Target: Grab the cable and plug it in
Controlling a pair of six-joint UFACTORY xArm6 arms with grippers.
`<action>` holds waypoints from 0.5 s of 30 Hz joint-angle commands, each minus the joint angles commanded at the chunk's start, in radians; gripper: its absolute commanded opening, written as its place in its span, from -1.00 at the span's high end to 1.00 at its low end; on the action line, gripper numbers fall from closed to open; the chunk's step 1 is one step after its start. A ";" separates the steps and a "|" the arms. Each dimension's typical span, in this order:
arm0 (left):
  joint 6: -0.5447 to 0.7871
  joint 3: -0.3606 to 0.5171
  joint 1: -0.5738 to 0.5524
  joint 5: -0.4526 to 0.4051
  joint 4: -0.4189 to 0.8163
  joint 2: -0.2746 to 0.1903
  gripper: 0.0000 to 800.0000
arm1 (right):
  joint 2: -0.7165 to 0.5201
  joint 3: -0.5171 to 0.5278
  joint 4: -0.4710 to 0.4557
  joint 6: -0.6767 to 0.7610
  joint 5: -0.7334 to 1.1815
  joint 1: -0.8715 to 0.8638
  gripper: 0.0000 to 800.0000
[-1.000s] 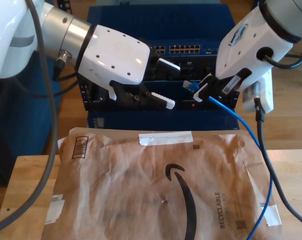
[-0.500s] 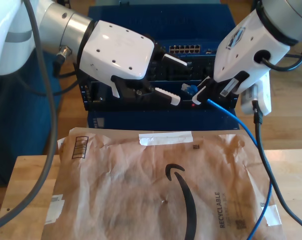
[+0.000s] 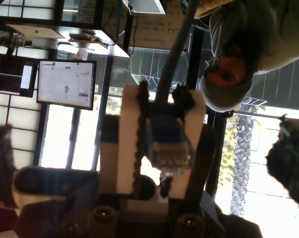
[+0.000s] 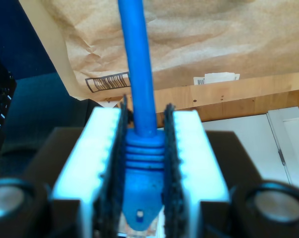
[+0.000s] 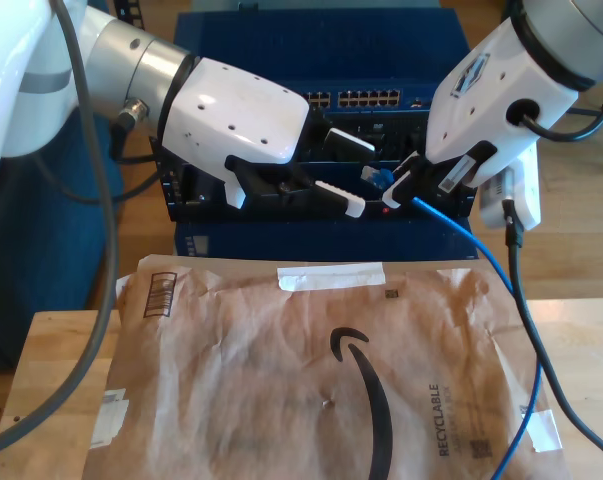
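Note:
The blue cable (image 5: 478, 250) runs from the paper mailer up to my second gripper (image 5: 399, 186) at the exterior view's right. That gripper is shut on the cable's blue plug (image 5: 379, 178), which pokes out toward the dark rack. In the second wrist view the white fingers (image 4: 189, 148) clamp the ribbed plug boot (image 4: 142, 163). My first gripper (image 5: 359, 173), on the arm at the exterior view's left, is open, its tips just short of the plug. The first wrist view looks straight at the plug (image 3: 168, 144) held in the other gripper's white fingers (image 3: 127, 144).
A blue network switch (image 5: 366, 98) with rows of ports sits on the dark rack (image 5: 281, 215) behind both grippers. A brown paper mailer (image 5: 321, 380) covers the wooden table (image 5: 41, 370). A black robot cable (image 5: 526, 300) hangs beside the blue one. A person (image 3: 238, 49) shows in the first wrist view.
My first gripper has shifted toward the exterior view's right, closing the distance to the plug. My second gripper has stayed almost still with the plug in it.

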 joint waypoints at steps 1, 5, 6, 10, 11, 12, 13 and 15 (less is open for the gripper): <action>0.000 0.000 0.000 0.000 0.002 0.000 -0.53 | 0.000 0.000 0.000 0.000 -0.002 0.000 0.99; 0.005 0.002 0.000 0.000 0.000 0.000 -0.39 | 0.000 -0.002 0.000 -0.002 -0.002 0.000 0.99; 0.005 0.002 0.000 0.000 0.000 0.000 -0.37 | 0.000 -0.002 0.000 0.000 -0.002 0.000 0.99; 0.023 0.002 0.002 0.000 0.002 0.000 -0.19 | 0.002 0.000 0.002 0.000 0.000 0.000 0.99; 0.028 0.002 0.002 0.000 0.002 0.000 -0.19 | 0.002 0.000 0.002 0.000 -0.002 0.002 0.99; 0.032 0.002 0.002 0.000 0.000 0.000 -0.19 | 0.002 0.000 0.002 0.000 0.000 0.002 0.99; 0.035 0.002 0.002 0.000 0.000 0.000 -0.18 | 0.002 0.000 0.002 0.000 0.000 0.002 0.99; 0.040 0.003 0.002 0.000 0.000 0.000 -0.15 | 0.002 0.000 0.003 0.000 0.000 0.003 0.99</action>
